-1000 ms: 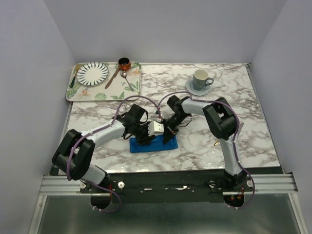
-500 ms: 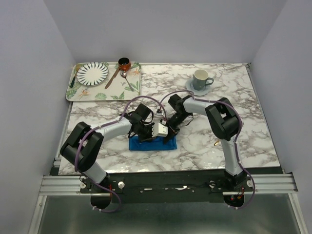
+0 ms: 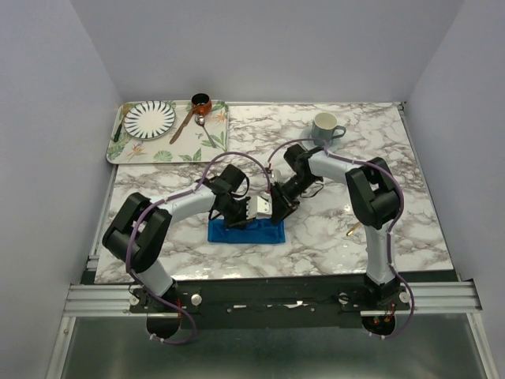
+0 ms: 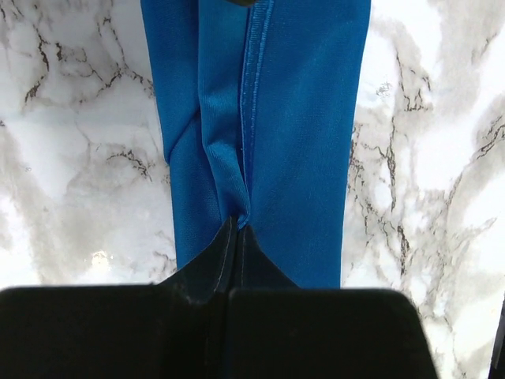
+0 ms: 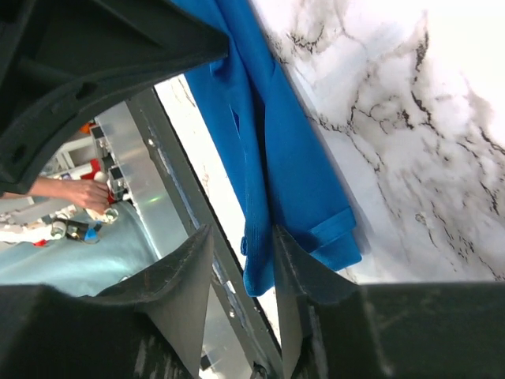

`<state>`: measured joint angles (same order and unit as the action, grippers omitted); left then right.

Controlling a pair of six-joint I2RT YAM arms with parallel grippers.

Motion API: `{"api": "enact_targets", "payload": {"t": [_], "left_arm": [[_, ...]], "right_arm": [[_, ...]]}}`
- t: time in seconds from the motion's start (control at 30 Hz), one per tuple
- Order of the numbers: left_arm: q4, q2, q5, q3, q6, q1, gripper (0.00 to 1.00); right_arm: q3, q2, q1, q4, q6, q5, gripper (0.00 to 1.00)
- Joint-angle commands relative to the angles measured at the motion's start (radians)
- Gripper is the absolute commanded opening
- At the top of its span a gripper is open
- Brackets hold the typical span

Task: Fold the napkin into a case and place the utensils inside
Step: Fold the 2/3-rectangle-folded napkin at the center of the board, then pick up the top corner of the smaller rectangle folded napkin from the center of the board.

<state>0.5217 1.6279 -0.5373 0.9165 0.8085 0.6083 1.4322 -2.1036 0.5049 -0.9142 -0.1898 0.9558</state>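
While the left jaws pinch the one folded napkin (image 4: pixel 300 118), the right jaws stand parted, empty.

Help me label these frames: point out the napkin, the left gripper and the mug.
napkin (image 3: pixel 241 235), top external view, bare middle of the folded blue cloth.
left gripper (image 4: pixel 238 230), left wrist view, between fingertips shut on a napkin fold.
mug (image 3: pixel 323 131), top external view, its side wall.
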Motion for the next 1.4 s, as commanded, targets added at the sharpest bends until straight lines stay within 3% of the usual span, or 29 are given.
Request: {"api": "enact_targets", "payload": {"t": [0.0, 0.13, 0.23, 0.27, 0.37, 0.4, 0.5, 0.83, 1.1, 1.37], "left_arm": [[0.049, 0.043, -0.01, 0.03, -0.005, -0.025, 0.0], [0.051, 0.049, -0.012, 0.039, -0.003, -0.03, 0.0], [0.052, 0.056, -0.016, 0.047, -0.009, -0.03, 0.0], [0.051, 0.056, -0.019, 0.048, -0.009, -0.031, 0.0], [0.04, 0.032, -0.041, 0.048, -0.019, -0.032, 0.14], [0.022, 0.006, -0.056, 0.047, -0.023, -0.033, 0.26], [-0.02, -0.04, -0.085, 0.05, -0.064, -0.031, 0.41], [-0.163, 0.001, -0.104, 0.091, -0.152, 0.07, 0.6], [-0.192, 0.049, -0.017, 0.1, -0.157, 0.14, 0.6], [-0.164, 0.082, 0.013, 0.128, -0.141, 0.173, 0.54]], "right_arm": [[-0.029, 0.005, 0.007, -0.032, -0.068, 0.015, 0.47], [-0.056, -0.001, 0.007, -0.009, -0.096, -0.028, 0.46], [-0.065, -0.013, 0.007, 0.035, -0.083, -0.049, 0.32], [-0.062, -0.018, 0.009, 0.04, -0.074, -0.063, 0.19], [-0.052, -0.041, 0.007, 0.044, -0.06, -0.077, 0.01], [-0.053, -0.044, 0.007, 0.044, -0.059, -0.078, 0.01], [-0.067, -0.042, 0.007, 0.054, -0.057, -0.083, 0.01], [-0.078, -0.036, 0.007, 0.071, -0.046, -0.049, 0.01], [-0.09, -0.001, 0.007, 0.075, -0.053, -0.008, 0.01], [-0.115, 0.028, 0.006, 0.078, -0.066, 0.02, 0.01]]}}
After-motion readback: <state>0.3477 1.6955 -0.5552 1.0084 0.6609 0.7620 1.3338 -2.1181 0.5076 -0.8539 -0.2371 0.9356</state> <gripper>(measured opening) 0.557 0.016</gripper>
